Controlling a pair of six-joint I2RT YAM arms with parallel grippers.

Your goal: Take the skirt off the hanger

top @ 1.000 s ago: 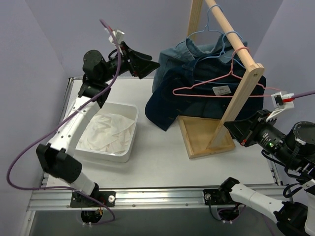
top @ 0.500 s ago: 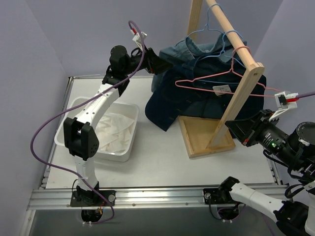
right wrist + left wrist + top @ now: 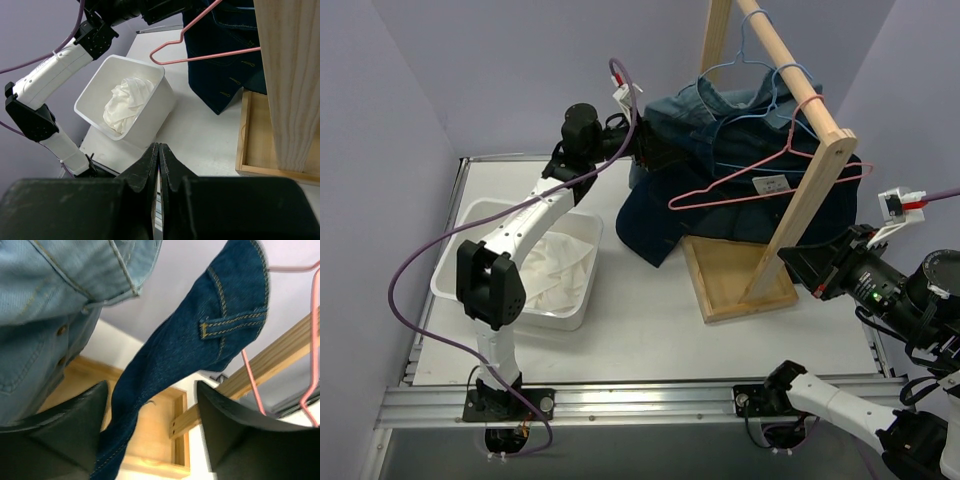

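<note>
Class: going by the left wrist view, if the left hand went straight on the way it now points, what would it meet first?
Most likely the dark-blue denim garment, which hangs directly ahead between the open fingers of the left hand. How far off it is remains unclear.

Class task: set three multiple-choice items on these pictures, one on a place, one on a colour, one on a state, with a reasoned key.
1. Where is the skirt? A on the hanger; B in the white bin; C on the floor.
2. What colour is the hanger? A pink-red; B green; C black.
3. How are the left gripper's jaws? A shut on the skirt; B shut on the hanger; C open.
Key: 1 A, it hangs at the rack. 2 A, its wire is pink-red in every view. 3 C, the left wrist view shows them apart, dark-blue denim between.
</note>
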